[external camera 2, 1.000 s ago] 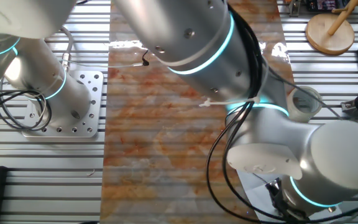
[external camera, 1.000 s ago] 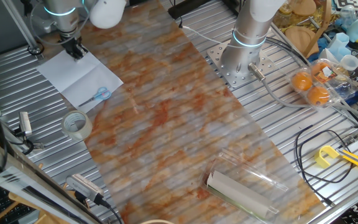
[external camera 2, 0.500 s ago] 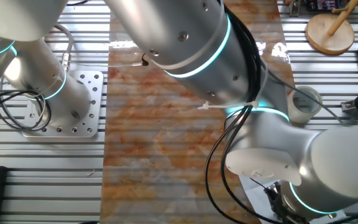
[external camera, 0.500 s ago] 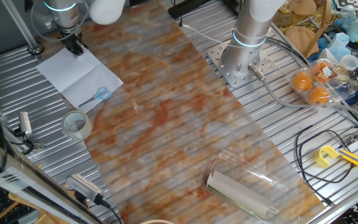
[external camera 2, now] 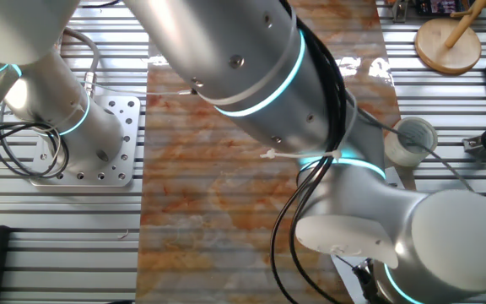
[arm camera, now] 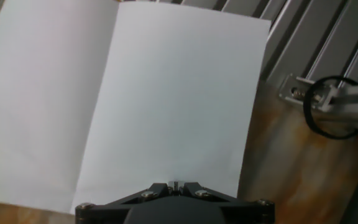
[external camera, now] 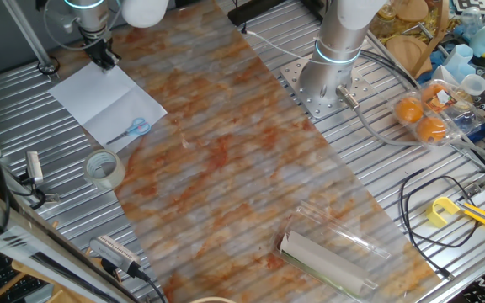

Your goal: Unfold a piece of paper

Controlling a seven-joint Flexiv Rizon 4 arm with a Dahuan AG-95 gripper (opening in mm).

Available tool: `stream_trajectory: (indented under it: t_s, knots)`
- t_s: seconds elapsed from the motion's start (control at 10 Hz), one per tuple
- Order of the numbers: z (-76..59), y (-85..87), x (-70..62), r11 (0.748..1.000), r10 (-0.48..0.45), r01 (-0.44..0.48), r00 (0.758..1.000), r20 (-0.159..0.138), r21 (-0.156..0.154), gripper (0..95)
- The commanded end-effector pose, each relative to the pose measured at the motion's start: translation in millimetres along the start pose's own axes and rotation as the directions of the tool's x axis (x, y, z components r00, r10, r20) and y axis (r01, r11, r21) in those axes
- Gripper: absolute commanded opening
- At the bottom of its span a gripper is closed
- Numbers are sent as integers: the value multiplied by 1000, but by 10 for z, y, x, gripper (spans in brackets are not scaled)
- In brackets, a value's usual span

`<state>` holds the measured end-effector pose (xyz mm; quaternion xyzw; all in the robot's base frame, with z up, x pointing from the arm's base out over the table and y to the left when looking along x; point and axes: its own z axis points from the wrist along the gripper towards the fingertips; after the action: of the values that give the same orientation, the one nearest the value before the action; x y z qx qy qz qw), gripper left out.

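Observation:
The piece of paper (external camera: pixel 108 99) lies flat and opened out at the table's far left, with a crease down its middle and a pair of blue-handled scissors (external camera: pixel 136 128) near its front edge. In the hand view the paper (arm camera: pixel 173 93) fills most of the frame, and its crease runs from the top down to the lower left. My gripper (external camera: pixel 103 58) hangs just inside the paper's far edge, above it. In the hand view the gripper (arm camera: pixel 174 185) has its fingers closed together with nothing between them. In the other fixed view the arm hides the gripper.
A translucent tape roll (external camera: pixel 104 169) sits in front of the paper. An off-white rolled sheet in clear plastic (external camera: pixel 327 257) lies at the front right. The second arm's base (external camera: pixel 331 80) stands at the back. Oranges (external camera: pixel 419 118) and clutter lie at the far right. A metal clamp (arm camera: pixel 328 102) is left of the paper.
My gripper has moved a little near the paper's far edge. The paper stays flat on the table.

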<state>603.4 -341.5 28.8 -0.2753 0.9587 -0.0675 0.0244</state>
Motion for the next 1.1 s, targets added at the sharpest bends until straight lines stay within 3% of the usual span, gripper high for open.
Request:
stream_trajectory:
  t_s: [0.1,0.5,0.8,1.1]
  knots:
    - [12,0,46,1000,-6,6,1000,0,0,0]
    - [38,7,153,1000,-21,21,1000,-3,2,0]
    - [141,-16,151,1000,-27,27,1000,3,3,0]
    - [155,-18,153,999,-34,34,999,7,4,0]
